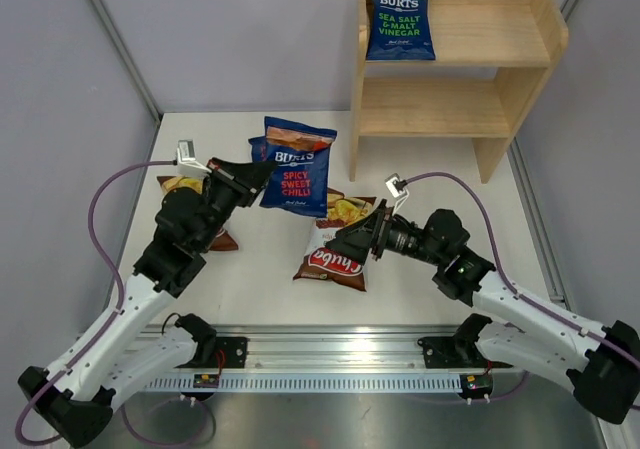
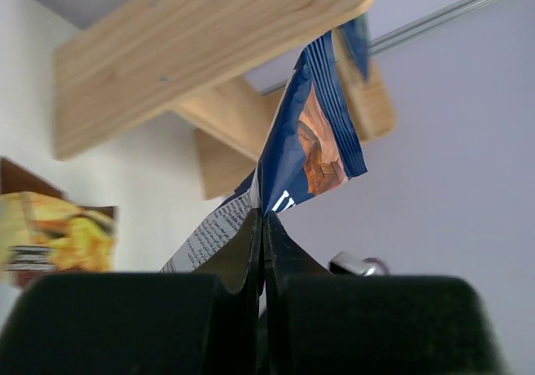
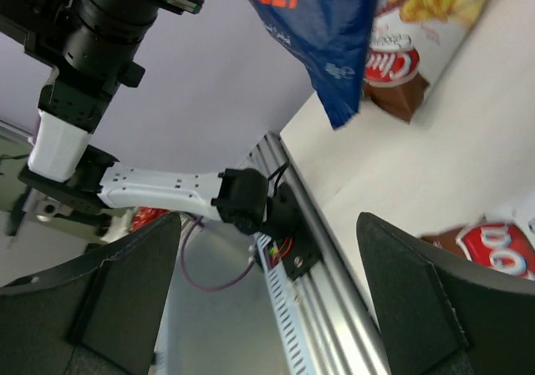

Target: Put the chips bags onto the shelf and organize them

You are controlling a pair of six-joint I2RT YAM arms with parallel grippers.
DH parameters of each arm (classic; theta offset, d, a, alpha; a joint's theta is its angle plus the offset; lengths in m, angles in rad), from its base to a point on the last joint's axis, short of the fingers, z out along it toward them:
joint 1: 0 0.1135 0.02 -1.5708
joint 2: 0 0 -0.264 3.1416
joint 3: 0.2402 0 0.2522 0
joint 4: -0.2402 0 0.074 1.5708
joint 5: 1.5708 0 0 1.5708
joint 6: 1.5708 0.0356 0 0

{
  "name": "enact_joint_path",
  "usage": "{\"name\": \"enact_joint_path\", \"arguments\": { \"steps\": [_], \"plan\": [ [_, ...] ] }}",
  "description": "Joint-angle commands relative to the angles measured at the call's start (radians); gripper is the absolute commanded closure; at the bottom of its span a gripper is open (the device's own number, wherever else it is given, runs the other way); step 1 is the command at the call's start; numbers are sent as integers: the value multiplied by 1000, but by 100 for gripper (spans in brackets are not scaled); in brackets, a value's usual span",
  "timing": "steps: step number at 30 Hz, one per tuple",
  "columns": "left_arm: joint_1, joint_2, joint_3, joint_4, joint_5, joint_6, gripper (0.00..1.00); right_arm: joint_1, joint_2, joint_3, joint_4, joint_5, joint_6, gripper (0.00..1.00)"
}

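My left gripper (image 1: 258,174) is shut on the edge of a dark blue BURTS "Spicy Sweet Chilli" bag (image 1: 298,174) and holds it above the table; the left wrist view shows the jaws (image 2: 264,216) pinched on this bag (image 2: 311,141). Another BURTS bag (image 1: 400,24) stands on the left of the top tier of the wooden shelf (image 1: 500,109). One Chuba bag (image 1: 330,261) lies flat under my right gripper (image 1: 345,241), which is open and empty (image 3: 267,291). A second Chuba bag (image 1: 185,184) lies partly hidden under my left arm.
The shelf's lower tier (image 1: 430,109) holds nothing. The shelf shows in the left wrist view (image 2: 209,49), beyond the held bag. The metal rail (image 1: 330,354) with both arm bases runs along the near edge. Grey walls close the table at the back and sides.
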Motion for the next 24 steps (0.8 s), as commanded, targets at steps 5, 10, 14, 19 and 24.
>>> {"name": "enact_joint_path", "arguments": {
  "steps": [5,10,14,19,24],
  "plan": [
    [-100,-15,-41,340,-194,-334,100,247,105,-48,530,461,-210,5],
    [-192,-27,-91,464,-275,-438,100,266,214,-81,768,555,-248,6],
    [-255,-23,-103,520,-330,-464,100,267,246,-49,821,544,-288,6],
    [-314,6,-133,596,-344,-524,100,267,274,-13,907,539,-319,7],
    [-347,32,-165,668,-335,-587,100,267,294,-6,1007,556,-318,9]
  ]
}}
